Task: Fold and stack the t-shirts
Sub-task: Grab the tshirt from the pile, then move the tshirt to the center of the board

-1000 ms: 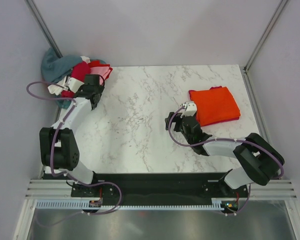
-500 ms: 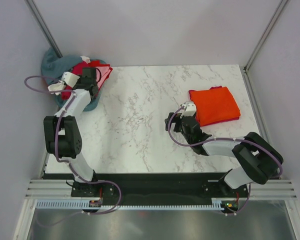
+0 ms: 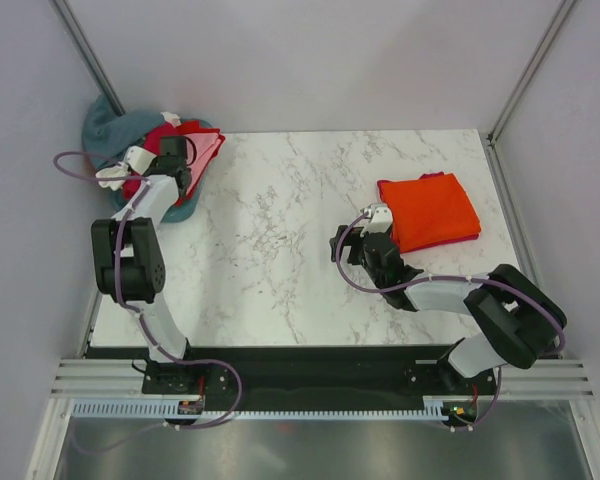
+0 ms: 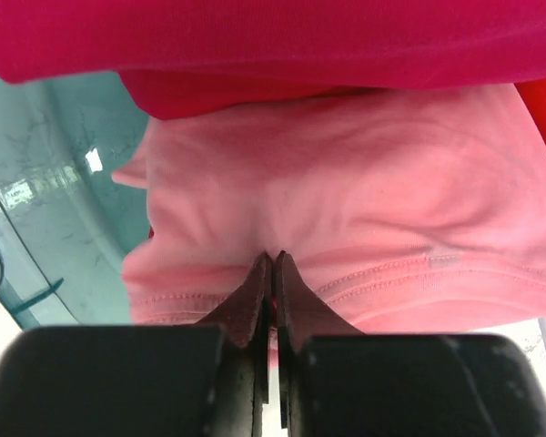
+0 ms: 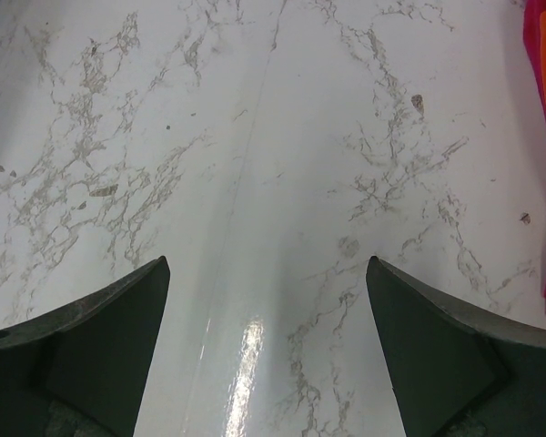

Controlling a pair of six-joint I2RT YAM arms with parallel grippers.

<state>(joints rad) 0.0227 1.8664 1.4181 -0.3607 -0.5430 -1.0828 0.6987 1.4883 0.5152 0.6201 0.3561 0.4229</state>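
Observation:
A heap of t-shirts (image 3: 145, 140) lies at the table's back left corner, showing red, magenta, white and teal-grey cloth. My left gripper (image 3: 176, 152) is at the heap. In the left wrist view that gripper (image 4: 273, 259) is shut on the hem of the light pink t-shirt (image 4: 373, 200), with a magenta t-shirt (image 4: 255, 32) above it. A folded orange t-shirt (image 3: 430, 210) lies at the right on a magenta one (image 5: 534, 91). My right gripper (image 3: 365, 242) hovers open just left of that stack; in its own view the gripper (image 5: 268, 273) holds nothing over bare marble.
The marble table (image 3: 280, 240) has grey walls on three sides and metal corner posts (image 3: 90, 55). A teal surface (image 4: 45, 182) shows to the left of the pink cloth. A black rail (image 3: 310, 365) with the arm bases runs along the near edge.
My left gripper has moved left and back into the heap and closed its jaws on the pink hem. The right arm has stayed still.

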